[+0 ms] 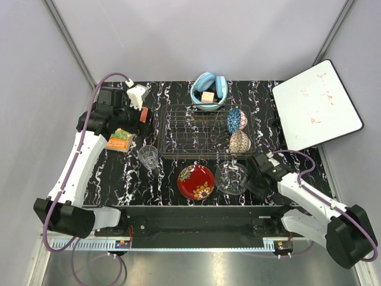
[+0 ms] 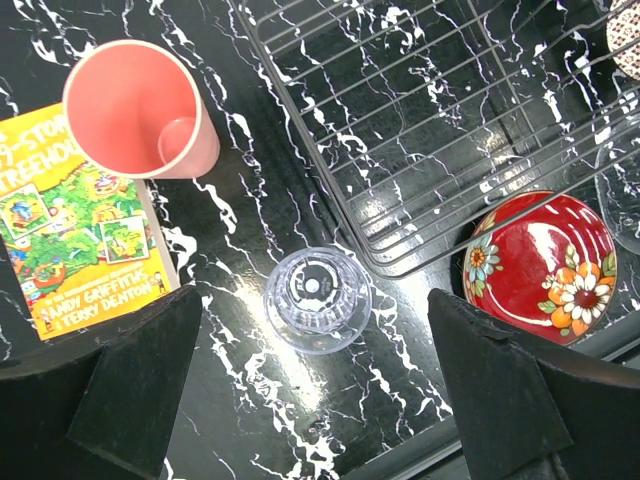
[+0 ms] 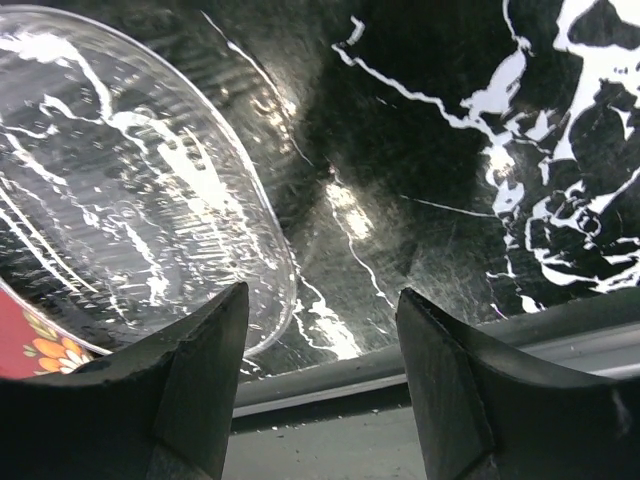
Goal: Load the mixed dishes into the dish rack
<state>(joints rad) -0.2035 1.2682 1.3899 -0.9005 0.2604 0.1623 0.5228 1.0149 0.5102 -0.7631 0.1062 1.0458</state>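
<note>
**Dish rack** [image 1: 196,132]: we record a rectangular basket of thin bright wire. It is see-through and stands toward the far middle of the table [image 1: 113,179].

**In the rack, right end:** two bowls stand on edge between the wires.
- Blue patterned bowl [image 1: 236,120]: glazed, set farther back.
- Cream speckled bowl [image 1: 240,141]: just in front of the blue one.

**On the table along the rack's near side:**
- Red plate [image 1: 196,182]: round and glossy, painted with flowers, lying flat.
- Clear glass plate [image 1: 232,177]: rippled, lying flat just right of the red plate, their rims close together.
- Glass tumbler [image 1: 149,157]: clear and upright, off the rack's near left corner.
- Pink cup [image 2: 140,105]: smooth tapered plastic, mouth up, left of the rack and touching or nearly touching the booklet's corner.

**Arms:**
- Right gripper [image 3: 322,295]: low over the table at the glass plate's right edge. Its jaws are spread, the plate's rim lies just beside one finger, and nothing is pinched.
- Left gripper [image 2: 313,300]: hangs above the tumbler with its jaws spread wide, holding nothing.

**Other items:**
- Light blue bowl [image 1: 208,89]: holds a yellow cube [image 1: 208,96] and sits just behind the rack.
- Booklet [image 1: 121,140]: orange and green with cartoon pictures, lying flat left of the tumbler.
- White board [image 1: 315,104]: has faint red marks and rounded corners, and lies at the table's far right, overhanging the edge.

**Surface and room:** we note a glossy black table top veined in white like marble. Pale grey walls close it in on three sides, with slim metal posts at the far corners.
</note>
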